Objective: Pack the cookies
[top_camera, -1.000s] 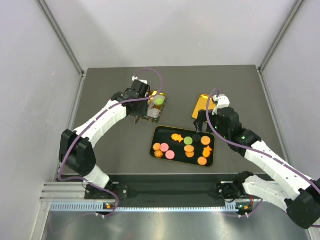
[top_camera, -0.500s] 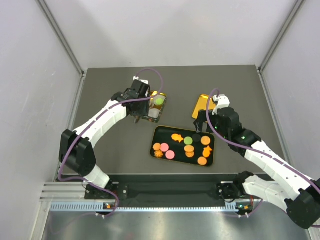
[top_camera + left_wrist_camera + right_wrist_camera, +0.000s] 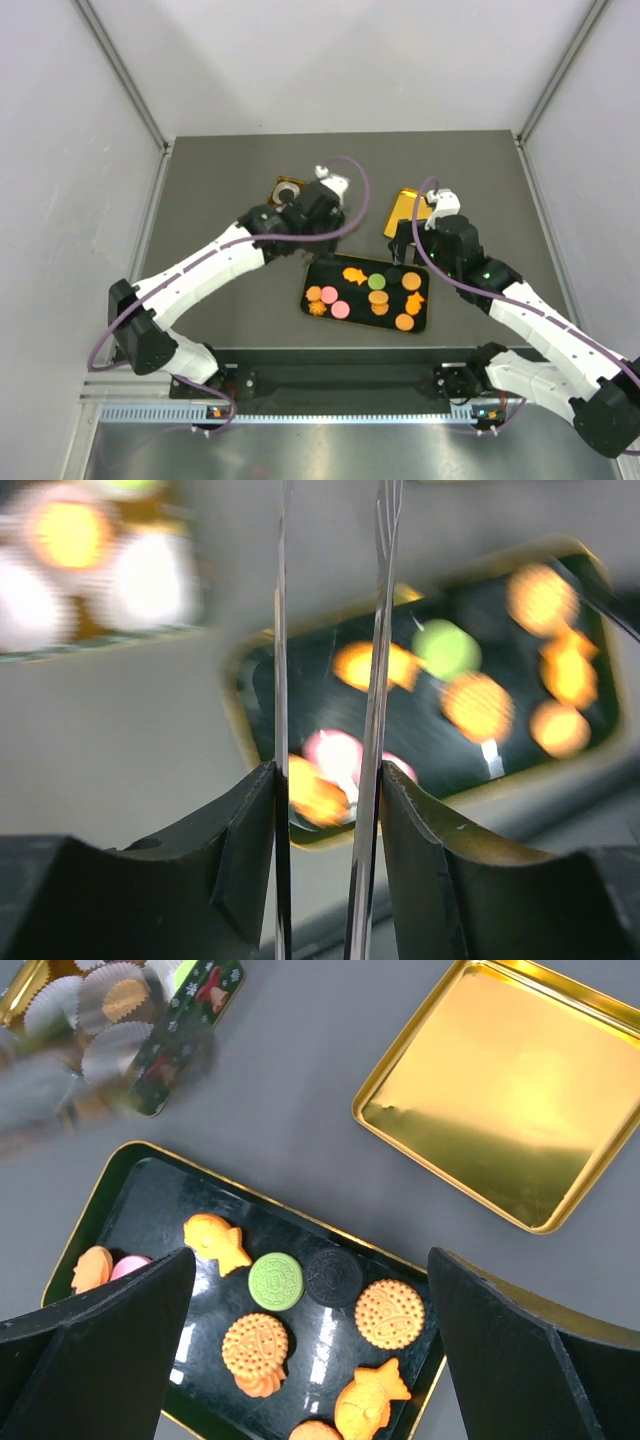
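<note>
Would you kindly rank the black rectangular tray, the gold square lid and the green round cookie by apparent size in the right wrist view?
Black rectangular tray, partly hidden
gold square lid
green round cookie

Left arm (image 3: 215,262) cuts diagonally across the bench (image 3: 230,180), so the tray (image 3: 352,296) is blocked at its far-left corner. Tin (image 3: 200,1005) and gold lid (image 3: 405,208) crowd the far side, with a bare gap between them. Right end effector (image 3: 310,1255) hangs spread over the tray's far-right part. The near side is free.
</note>
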Available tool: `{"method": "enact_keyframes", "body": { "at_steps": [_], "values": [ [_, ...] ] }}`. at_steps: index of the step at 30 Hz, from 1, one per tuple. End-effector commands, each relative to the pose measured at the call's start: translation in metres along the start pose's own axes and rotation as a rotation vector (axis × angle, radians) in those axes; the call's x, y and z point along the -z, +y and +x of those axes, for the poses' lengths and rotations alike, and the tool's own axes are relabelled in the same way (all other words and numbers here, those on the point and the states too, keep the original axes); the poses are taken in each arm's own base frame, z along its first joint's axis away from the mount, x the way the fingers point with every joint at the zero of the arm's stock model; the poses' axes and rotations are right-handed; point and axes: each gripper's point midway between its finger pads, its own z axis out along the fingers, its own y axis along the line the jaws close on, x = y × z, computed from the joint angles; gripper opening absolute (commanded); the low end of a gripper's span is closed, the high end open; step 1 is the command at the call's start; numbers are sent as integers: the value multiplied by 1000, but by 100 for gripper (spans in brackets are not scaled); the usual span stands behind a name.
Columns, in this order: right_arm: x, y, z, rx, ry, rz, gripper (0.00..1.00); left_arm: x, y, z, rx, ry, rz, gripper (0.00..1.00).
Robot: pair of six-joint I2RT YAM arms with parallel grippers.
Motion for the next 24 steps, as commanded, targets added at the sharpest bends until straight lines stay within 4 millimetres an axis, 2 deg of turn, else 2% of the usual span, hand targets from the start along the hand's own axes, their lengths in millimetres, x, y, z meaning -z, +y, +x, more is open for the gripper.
{"method": "enact_keyframes", "body": {
  "at_steps": [1, 4, 6, 9, 13, 16, 24],
  "values": [
    [1, -6, -12, 13, -47, 34, 100, 19, -36, 21, -35, 22, 60, 48],
    [5, -17, -17, 10, -65, 98, 100, 22, -60, 51, -53, 79, 125, 49],
    [8, -26, -20, 4, -78, 146, 100, 30, -75, 63, -63, 95, 168, 49],
    [9, -31, -20, 1, -82, 172, 100, 38, -88, 79, -58, 124, 216, 50],
    [9, -33, -21, 0, -82, 187, 100, 41, -96, 99, -64, 165, 239, 52],
    [10, -35, -22, -1, -86, 195, 100, 42, -99, 108, -69, 182, 248, 53],
    [10, -37, -21, -2, -82, 202, 100, 39, -105, 116, -77, 201, 250, 56]
  ]
}}
